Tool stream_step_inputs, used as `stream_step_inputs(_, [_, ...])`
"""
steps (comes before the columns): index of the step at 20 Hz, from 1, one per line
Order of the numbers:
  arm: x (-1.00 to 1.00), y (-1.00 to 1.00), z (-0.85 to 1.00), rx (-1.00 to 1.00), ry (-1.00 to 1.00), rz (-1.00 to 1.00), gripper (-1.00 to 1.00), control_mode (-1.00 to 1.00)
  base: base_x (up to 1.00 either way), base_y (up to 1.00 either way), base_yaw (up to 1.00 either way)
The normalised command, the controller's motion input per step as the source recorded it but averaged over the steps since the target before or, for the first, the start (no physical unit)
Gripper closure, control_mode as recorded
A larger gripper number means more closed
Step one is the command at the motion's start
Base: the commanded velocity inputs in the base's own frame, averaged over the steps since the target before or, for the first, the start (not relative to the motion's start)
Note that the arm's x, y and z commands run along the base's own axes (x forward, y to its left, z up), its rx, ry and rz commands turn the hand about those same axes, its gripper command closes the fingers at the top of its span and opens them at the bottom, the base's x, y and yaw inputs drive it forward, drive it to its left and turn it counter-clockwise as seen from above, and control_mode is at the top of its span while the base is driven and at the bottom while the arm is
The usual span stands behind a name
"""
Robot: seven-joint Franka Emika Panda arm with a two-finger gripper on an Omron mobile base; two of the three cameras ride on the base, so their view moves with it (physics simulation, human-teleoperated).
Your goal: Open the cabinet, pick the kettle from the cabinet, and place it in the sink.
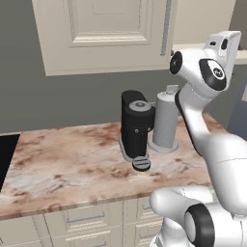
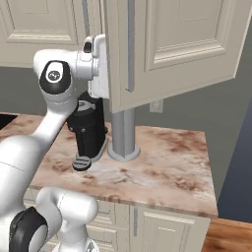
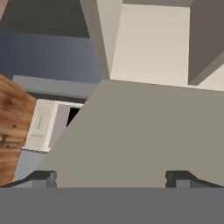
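The cabinet hangs on the wall above the counter. Its right door stands swung partly out, its silver bar handle facing me. My hand is raised to the handle edge of that door, close behind it, and the door hides the fingers there. In the hand view my gripper is open, with nothing between the fingertips and a plain cream-grey cabinet surface just ahead. In the left base view the hand sits beside the closed left door. The kettle is hidden and the sink is out of view.
A black coffee machine and a tall grey cylinder stand on the marble counter under the cabinet. A black cooktop edge lies at the far left. Base cabinets and drawers run below the counter.
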Motion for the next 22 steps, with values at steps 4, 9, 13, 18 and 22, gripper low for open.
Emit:
stream_step_inputs(4, [0.02, -0.34, 0.0, 0.0, 0.03, -0.08, -1.0, -1.0, 0.0, 0.0, 0.0])
stream_step_inputs(9, [-0.19, -0.5, 0.0, 0.0, 0.0, -0.09, -1.0, -1.0, 0.0, 0.0, 0.0])
stream_step_inputs(13, [-0.41, -0.6, 0.0, 0.0, 0.0, -0.09, -1.0, -1.0, 0.0, 0.0, 0.0])
stream_step_inputs(18, [-0.49, -0.66, 0.01, 0.0, 0.0, -0.1, -1.0, -1.0, 0.0, 0.0, 0.0])
stream_step_inputs(22, [-0.47, -0.74, 0.04, 0.0, -0.02, -0.09, -1.0, -1.0, 0.0, 0.0, 0.0])
